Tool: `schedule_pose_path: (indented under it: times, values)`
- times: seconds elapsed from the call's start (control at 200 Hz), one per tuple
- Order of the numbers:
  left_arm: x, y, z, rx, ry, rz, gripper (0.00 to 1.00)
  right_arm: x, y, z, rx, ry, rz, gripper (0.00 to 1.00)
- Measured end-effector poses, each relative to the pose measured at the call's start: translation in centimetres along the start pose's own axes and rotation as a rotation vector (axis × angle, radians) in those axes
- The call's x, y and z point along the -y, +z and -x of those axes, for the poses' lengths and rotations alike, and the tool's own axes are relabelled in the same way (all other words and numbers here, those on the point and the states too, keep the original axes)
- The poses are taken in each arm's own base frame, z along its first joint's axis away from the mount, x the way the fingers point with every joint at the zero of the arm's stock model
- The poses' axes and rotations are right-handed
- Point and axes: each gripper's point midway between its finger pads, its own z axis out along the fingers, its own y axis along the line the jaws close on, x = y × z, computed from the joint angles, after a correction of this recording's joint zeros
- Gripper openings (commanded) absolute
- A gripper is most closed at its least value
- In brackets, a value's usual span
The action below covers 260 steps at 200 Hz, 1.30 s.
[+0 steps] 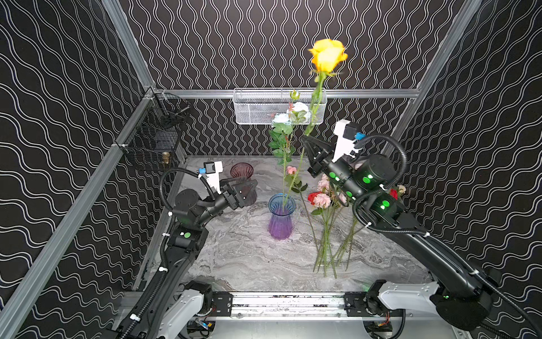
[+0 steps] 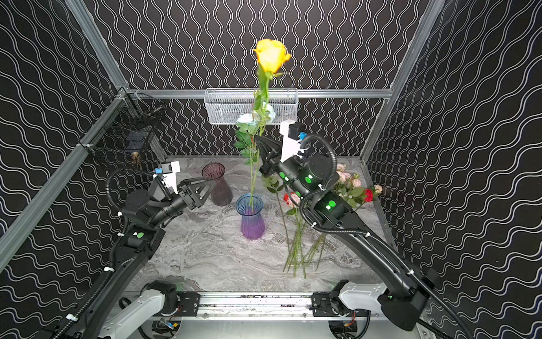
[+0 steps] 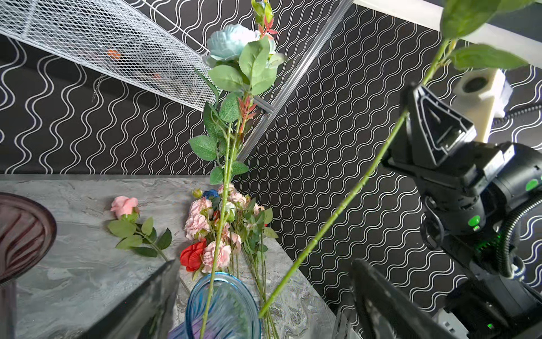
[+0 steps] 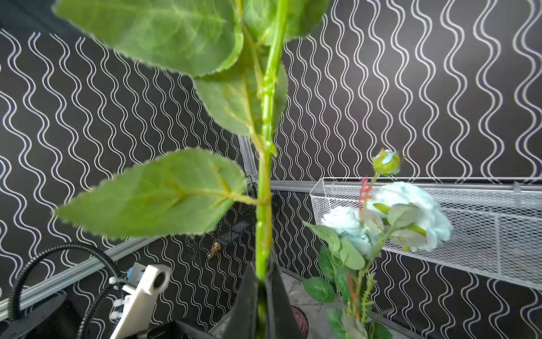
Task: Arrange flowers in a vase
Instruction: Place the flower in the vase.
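Insertion step, not yet seated
Right hand (image 1: pixel 307 143) clamped on the long-stemmed yellow artificial rose (image 1: pixel 328 57), stem tip at the rim of the blue-and-purple ribbed glass vase (image 1: pixel 281 218); next probably calls for lowering straight, then letting go. Left hand (image 1: pixel 252 187) apart, empty

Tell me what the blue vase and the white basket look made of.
The blue vase is likely glass or clear plastic, glossy and ribbed; a stem shows through its blue-to-purple wall. The basket looks like white-coated metal mesh, judging by its fine grid and wire rim.
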Motion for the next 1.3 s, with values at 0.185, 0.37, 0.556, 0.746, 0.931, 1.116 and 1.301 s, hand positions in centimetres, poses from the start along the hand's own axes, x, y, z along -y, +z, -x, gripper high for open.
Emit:
schedule_pose_path:
  times: [0.185,0.37,0.556,0.746,0.931,1.116,1.301]
  values:
    - [0.3,-0.1,0.1,0.004,0.008,-0.005,0.95,0.3,1.6,-4.7,-0.093,-0.058,0.002,0.05]
    - [-0.1,0.0,0.1,0.006,0.006,0.007,0.94,1.9,0.4,-14.3,-0.297,-0.102,-0.022,0.1]
    - [-0.7,0.3,-0.4,-0.01,-0.011,0.022,0.93,3.6,-1.2,-19.5,-0.403,-0.11,-0.072,0.16]
    - [-0.9,0.2,-0.3,-0.007,-0.001,0.034,0.93,3.8,-1.1,-20.0,-0.409,-0.108,-0.083,0.27]
    - [-1.0,0.2,-0.3,-0.011,0.001,0.047,0.93,3.6,-1.7,-18.8,-0.382,-0.091,-0.088,0.28]
    - [-0.4,-0.4,0.0,-0.002,0.029,0.052,0.92,3.0,-2.2,-16.2,-0.341,-0.055,-0.083,0.31]
    - [1.5,-1.8,1.2,0.061,0.108,0.046,0.92,1.8,-3.1,-10.8,-0.28,-0.005,-0.07,0.31]
